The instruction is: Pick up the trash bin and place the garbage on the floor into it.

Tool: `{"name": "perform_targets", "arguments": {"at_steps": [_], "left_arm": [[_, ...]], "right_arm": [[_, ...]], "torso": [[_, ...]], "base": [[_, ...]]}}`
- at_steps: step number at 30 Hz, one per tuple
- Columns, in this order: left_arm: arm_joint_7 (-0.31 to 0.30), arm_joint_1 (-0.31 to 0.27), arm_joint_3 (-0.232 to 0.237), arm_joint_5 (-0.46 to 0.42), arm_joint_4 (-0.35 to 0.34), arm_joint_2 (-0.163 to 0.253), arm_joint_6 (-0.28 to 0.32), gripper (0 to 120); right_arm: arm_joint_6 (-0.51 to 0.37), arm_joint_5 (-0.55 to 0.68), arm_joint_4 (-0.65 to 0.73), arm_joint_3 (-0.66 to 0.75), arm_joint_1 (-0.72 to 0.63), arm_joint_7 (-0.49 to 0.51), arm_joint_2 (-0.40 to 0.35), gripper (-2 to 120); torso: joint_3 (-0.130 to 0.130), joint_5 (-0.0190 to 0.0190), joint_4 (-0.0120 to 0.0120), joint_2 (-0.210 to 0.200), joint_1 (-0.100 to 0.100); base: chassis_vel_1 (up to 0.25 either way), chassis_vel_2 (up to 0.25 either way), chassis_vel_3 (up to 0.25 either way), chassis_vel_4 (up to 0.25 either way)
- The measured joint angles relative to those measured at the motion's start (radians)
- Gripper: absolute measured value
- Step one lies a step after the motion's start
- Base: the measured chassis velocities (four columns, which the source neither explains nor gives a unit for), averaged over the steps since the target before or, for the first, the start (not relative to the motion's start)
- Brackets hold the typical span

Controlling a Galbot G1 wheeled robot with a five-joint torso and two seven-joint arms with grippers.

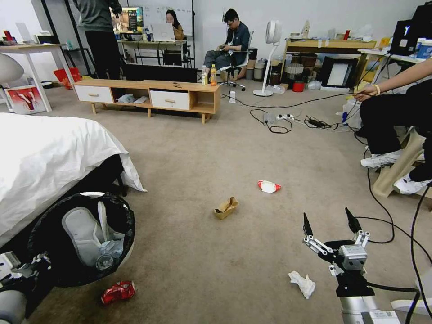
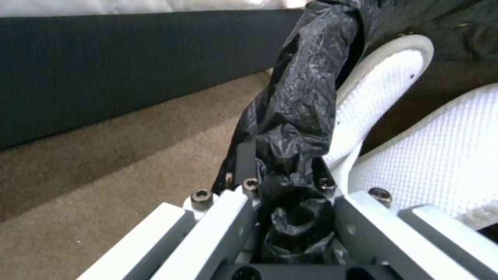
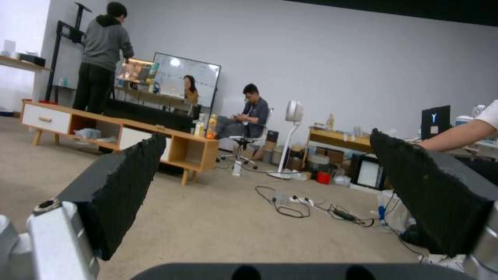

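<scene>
Trash bin (image 1: 81,238) sits beside the bed, our left gripper (image 2: 290,202) clamped on its black-bagged rim. Our right gripper (image 1: 330,227) hovers spread apart. Tissue (image 1: 302,283), crushed red can (image 1: 118,291), cardboard (image 1: 226,207) and packet (image 1: 269,186) remain on the floor (image 1: 202,153).

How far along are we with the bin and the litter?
Done: the left end effector is shut on the bin rim, and some litter already lies inside. In hand: the right end effector is open above the floor. Left: tissue, crushed red can, cardboard, packet.
</scene>
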Motion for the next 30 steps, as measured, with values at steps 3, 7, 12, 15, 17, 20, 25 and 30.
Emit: {"name": "perform_targets", "arguments": {"at_steps": [3,7,12,15,17,20,25,30], "left_arm": [[0.000,0.001,0.000,0.000,-0.001,0.000,0.000,1],[0.001,0.002,-0.002,0.001,-0.002,-0.001,0.001,1],[0.001,0.002,-0.001,0.002,-0.002,-0.004,0.001,1],[0.003,0.002,0.000,0.005,-0.002,-0.007,0.001,1],[0.003,0.002,0.000,0.006,-0.002,-0.007,0.002,1],[0.004,0.005,0.000,0.006,-0.002,-0.007,0.006,1],[0.004,0.007,-0.004,0.007,-0.002,-0.005,0.012,1],[0.006,0.010,-0.005,0.008,-0.002,-0.006,0.015,1]], "right_arm": [[0.001,-0.001,0.000,0.000,0.000,0.000,0.001,100],[0.003,-0.003,-0.002,0.000,-0.001,0.000,0.002,100],[0.005,-0.005,-0.004,0.000,-0.001,-0.003,0.001,100],[0.016,-0.013,-0.011,0.005,0.002,-0.014,-0.001,100],[0.017,-0.014,-0.014,0.005,0.004,-0.015,-0.002,100],[0.015,-0.016,-0.020,0.006,0.006,-0.015,-0.017,100],[-0.044,-0.018,-0.021,0.007,0.005,0.013,-0.051,100],[-0.170,-0.003,-0.005,0.005,-0.004,0.046,-0.109,100]], "torso": [[0.000,-0.0001,0.0001,0.000,0.000],[0.000,0.0000,0.0000,0.000,0.000],[0.000,0.0000,0.0000,0.000,0.000],[0.000,0.0000,0.0000,0.000,0.000],[0.000,0.0000,0.0000,0.000,0.000],[0.000,0.0000,0.0000,0.000,0.000],[0.000,0.0000,0.0000,0.000,0.000],[0.000,-0.0001,0.0001,0.000,0.000]], "base": [[-0.021,0.027,0.022,-0.038],[-0.011,0.008,0.007,-0.013],[-0.009,0.006,0.005,-0.010],[0.000,0.000,0.000,0.000],[0.000,0.000,0.000,0.000],[0.000,0.000,0.000,0.000],[0.000,0.000,0.000,0.000],[0.000,0.000,0.000,0.000]]}}
